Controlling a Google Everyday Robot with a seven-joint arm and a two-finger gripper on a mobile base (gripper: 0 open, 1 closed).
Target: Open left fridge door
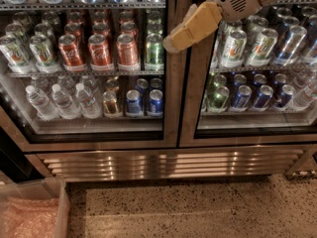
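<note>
End effector (175, 42), upper centre of frame, grip state impossible to tell, tip at the upright steel stile; the left fridge door (99, 83) lies immediately left, its long axis vertical.

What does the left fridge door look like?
The left fridge door is tall: a brushed steel frame around one glass pane. It looks shut. Behind the glass stand red cola cans, blue cans and water bottles. The tan gripper hangs in front of its upper right frame edge; whether it touches is unclear.
</note>
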